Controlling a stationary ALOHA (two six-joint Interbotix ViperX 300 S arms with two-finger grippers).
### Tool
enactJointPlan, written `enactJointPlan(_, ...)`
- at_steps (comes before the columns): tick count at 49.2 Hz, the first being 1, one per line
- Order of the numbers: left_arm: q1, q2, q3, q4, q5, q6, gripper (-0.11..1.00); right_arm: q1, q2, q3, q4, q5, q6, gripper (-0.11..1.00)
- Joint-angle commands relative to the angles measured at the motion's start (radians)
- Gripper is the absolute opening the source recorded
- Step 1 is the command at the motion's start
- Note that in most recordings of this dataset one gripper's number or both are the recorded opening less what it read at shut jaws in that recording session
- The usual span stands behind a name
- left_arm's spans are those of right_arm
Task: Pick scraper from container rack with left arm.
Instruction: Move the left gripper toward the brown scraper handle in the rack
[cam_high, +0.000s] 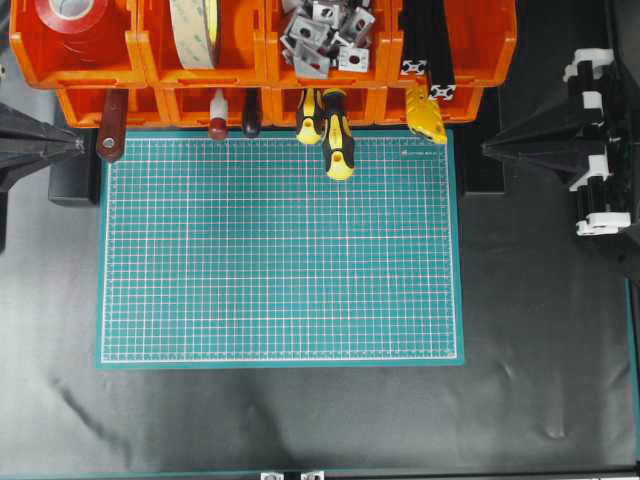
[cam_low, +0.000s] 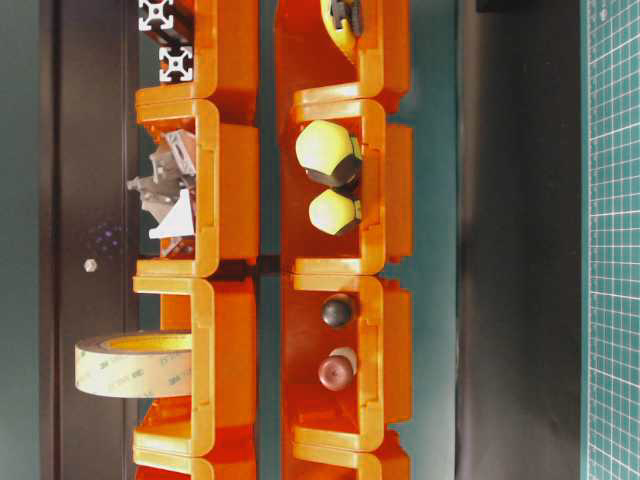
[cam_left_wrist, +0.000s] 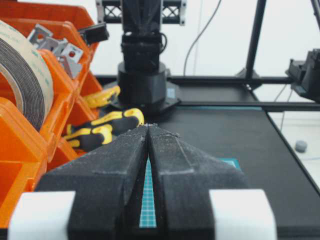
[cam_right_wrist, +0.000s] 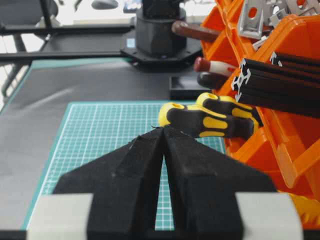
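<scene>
The scraper (cam_high: 110, 122) has a reddish-brown handle that sticks out of the lower-left bin of the orange container rack (cam_high: 137, 58). Its ringed end juts out above the green mat's corner and its blade is hidden in the bin. The handle also shows far off in the right wrist view (cam_right_wrist: 192, 31). My left gripper (cam_high: 84, 143) is shut and empty, its tip just left of the handle's end and apart from it. It points across the table in the left wrist view (cam_left_wrist: 148, 126). My right gripper (cam_high: 486, 150) is shut and empty at the mat's right, and shows in its own view (cam_right_wrist: 163, 128).
Two yellow-and-black screwdrivers (cam_high: 338, 135) jut from a middle lower bin over the green mat (cam_high: 280, 260). A red-knobbed tool (cam_high: 217, 125) and a dark handle sit beside them. The upper bins hold tape rolls (cam_high: 195, 30), metal brackets (cam_high: 325, 35) and black extrusions (cam_high: 428, 50).
</scene>
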Motion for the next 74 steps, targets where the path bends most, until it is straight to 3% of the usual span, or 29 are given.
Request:
enactJointPlan(1, -0.003, 0.017, -0.067, 0.043, 0.066, -0.026, 0.06, 0.0, 0.012, -0.034, 0.003, -0.012, 0.011, 0.02)
enactJointPlan(4, -0.009, 0.02, -0.121, 0.043, 0.167, -0.044, 0.09, 0.0, 0.011, -0.037, 0.015, -0.015, 0.015, 0.05)
enactJointPlan(8, -0.029, 0.023, -0.189, 0.046, 0.298, -0.044, 0.0, 0.002, 0.006, -0.04, 0.028, -0.015, 0.041, -0.01)
enactJointPlan(27, -0.156, 0.098, -0.514, 0.06, 0.963, 0.008, 0.0, 0.006, -0.005, -0.041, 0.029, -0.008, 0.156, -0.01)
enactJointPlan(35, -0.167, 0.23, -0.626, 0.115, 1.192, 0.058, 0.0, 0.008, -0.005, -0.043, 0.034, 0.002, 0.199, -0.01)
enactJointPlan(40, -0.207, 0.293, -0.68, 0.196, 1.249, 0.084, 0.0, 0.012, -0.005, -0.044, 0.038, 0.002, 0.242, -0.01)
enactJointPlan(45, -0.261, 0.325, -0.713, 0.371, 1.31, 0.061, 0.0, 0.014, -0.005, -0.046, 0.038, 0.008, 0.284, -0.01)
enactJointPlan(50, -0.319, 0.354, -0.735, 0.558, 1.396, -0.011, 0.0, 0.014, -0.005, -0.046, 0.038, 0.02, 0.299, -0.01)
enactJointPlan(54, -0.371, 0.368, -0.733, 0.661, 1.453, -0.078, 0.0, 0.012, -0.005, -0.048, 0.038, 0.026, 0.301, -0.01)
enactJointPlan(65, -0.509, 0.4, -0.643, 0.712, 1.471, -0.305, 0.0, 0.011, -0.006, -0.048, 0.038, 0.038, 0.301, -0.01)
enactJointPlan(69, -0.541, 0.426, -0.618, 0.762, 1.483, -0.405, 0.0, 0.011, -0.006, -0.049, 0.04, 0.043, 0.301, -0.01)
enactJointPlan(74, -0.555, 0.466, -0.601, 0.819, 1.534, -0.471, 0.0, 0.008, -0.008, -0.049, 0.04, 0.051, 0.301, -0.01)
